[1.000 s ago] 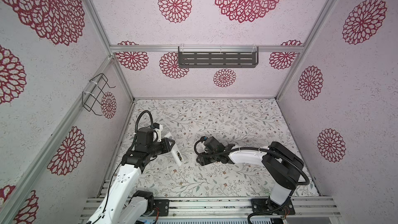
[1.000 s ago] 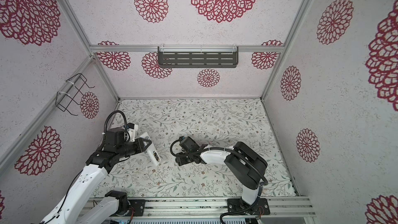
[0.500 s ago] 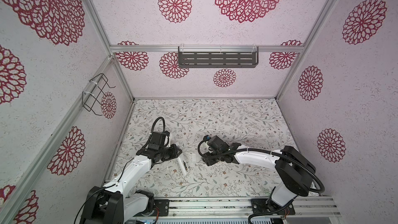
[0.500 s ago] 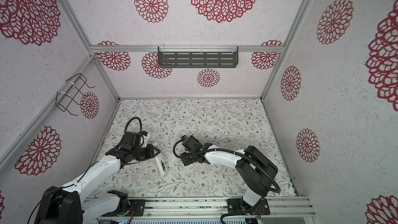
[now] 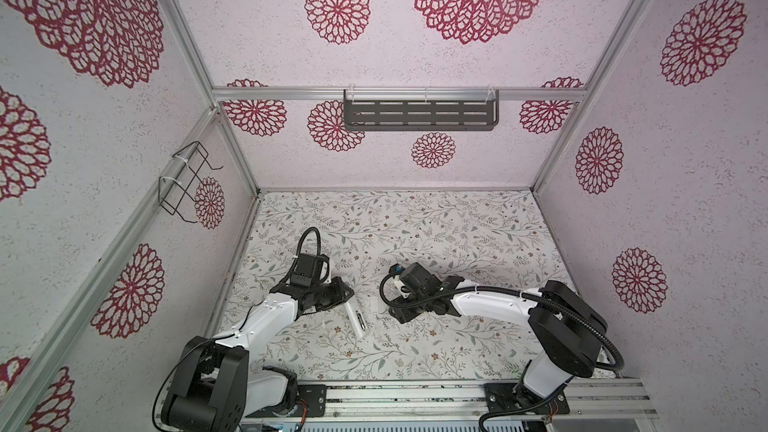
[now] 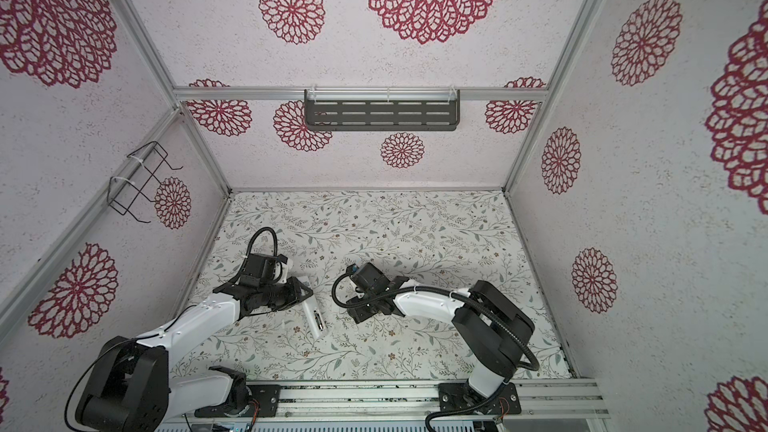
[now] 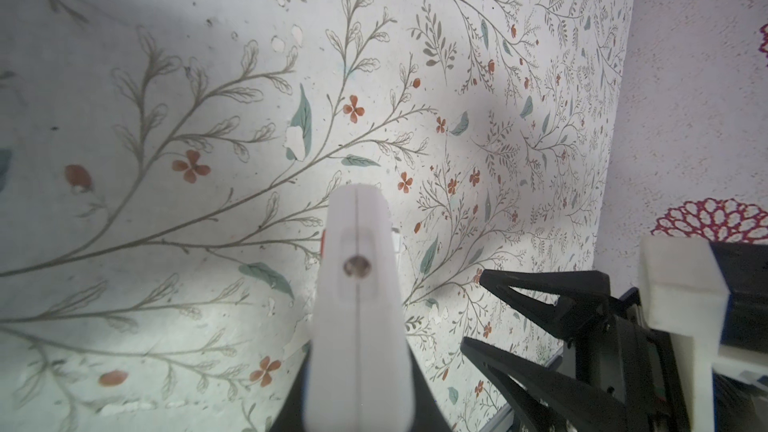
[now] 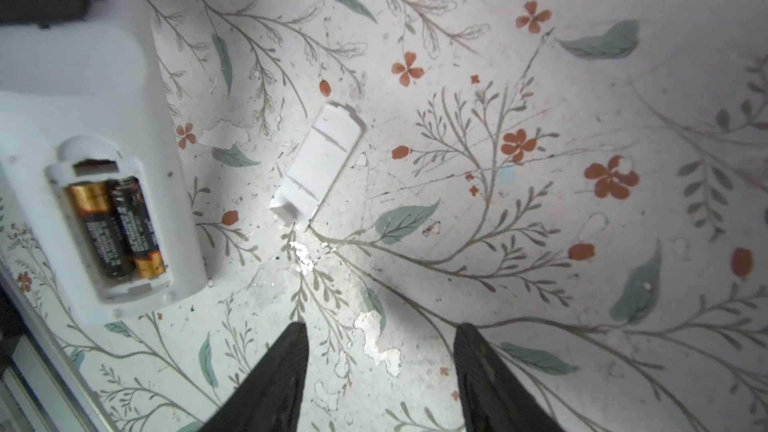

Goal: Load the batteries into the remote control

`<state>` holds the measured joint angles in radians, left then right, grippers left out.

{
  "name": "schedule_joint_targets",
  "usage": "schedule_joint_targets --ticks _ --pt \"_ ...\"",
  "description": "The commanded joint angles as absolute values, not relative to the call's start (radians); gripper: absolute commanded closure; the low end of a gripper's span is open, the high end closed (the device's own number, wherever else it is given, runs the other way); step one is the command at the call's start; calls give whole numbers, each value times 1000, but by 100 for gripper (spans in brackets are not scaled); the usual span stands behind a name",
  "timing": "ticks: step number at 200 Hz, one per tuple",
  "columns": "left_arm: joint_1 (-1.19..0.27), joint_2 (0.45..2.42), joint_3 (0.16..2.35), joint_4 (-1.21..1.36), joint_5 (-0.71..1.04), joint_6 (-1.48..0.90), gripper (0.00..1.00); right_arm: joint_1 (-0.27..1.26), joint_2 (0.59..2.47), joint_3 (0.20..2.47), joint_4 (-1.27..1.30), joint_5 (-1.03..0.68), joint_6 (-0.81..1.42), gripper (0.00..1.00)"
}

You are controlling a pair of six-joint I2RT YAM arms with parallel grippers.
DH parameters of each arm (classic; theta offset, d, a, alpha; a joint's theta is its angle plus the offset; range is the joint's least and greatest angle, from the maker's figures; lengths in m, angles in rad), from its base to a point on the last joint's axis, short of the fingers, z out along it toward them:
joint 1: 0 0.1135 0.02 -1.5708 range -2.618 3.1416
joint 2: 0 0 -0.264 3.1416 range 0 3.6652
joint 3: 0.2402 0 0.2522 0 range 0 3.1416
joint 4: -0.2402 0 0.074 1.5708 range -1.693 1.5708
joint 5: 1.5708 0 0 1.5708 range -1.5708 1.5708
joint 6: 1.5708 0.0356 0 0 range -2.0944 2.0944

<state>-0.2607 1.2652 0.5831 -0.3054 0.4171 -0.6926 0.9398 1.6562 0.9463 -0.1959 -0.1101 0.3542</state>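
The white remote control lies back-up, low over the floral table. My left gripper is shut on its far end. The left wrist view shows the remote end-on between the jaws. Its open bay holds the batteries, two black-and-copper cells side by side. I cannot tell whether the remote touches the table. My right gripper hangs open and empty just right of the remote. The loose white battery cover lies in front of its fingertips.
The battery cover lies on the table between the two grippers. A dark slotted shelf hangs on the back wall and a wire rack on the left wall. An aluminium rail runs along the table's front edge.
The left arm has dropped from a raised pose and carried the remote down and slightly rightward to just above the table. The right gripper has shifted only slightly and stays open.
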Motion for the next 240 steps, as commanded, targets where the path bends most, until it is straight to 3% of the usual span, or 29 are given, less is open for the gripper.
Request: schedule_joint_targets --ticks 1,27,42,59,73,94,137,158,240 --pt "-245 1284 543 -321 317 -669 82 949 1666 990 -187 -131 340 40" --pt "-220 1282 517 -315 295 -679 77 969 1697 1012 -181 -138 349 40" --pt "-210 1279 504 -305 286 -689 67 985 1713 1025 -175 -141 356 40" --pt "-203 1275 499 -305 280 -696 64 1000 1730 1039 -171 -136 367 40" --pt "-195 1269 493 -306 272 -703 52 1008 1745 1051 -172 -139 383 41" --pt "-176 1261 479 -299 280 -718 48 1029 1769 1071 -173 -137 393 42" --pt "-147 1167 485 -357 237 -744 12 1046 1815 1099 -170 -114 453 48" --pt "-144 1083 519 -450 163 -737 1 1050 1831 1111 -173 -96 469 51" --pt "-132 863 600 -587 102 -746 2 1062 1906 1208 -236 -48 461 57"
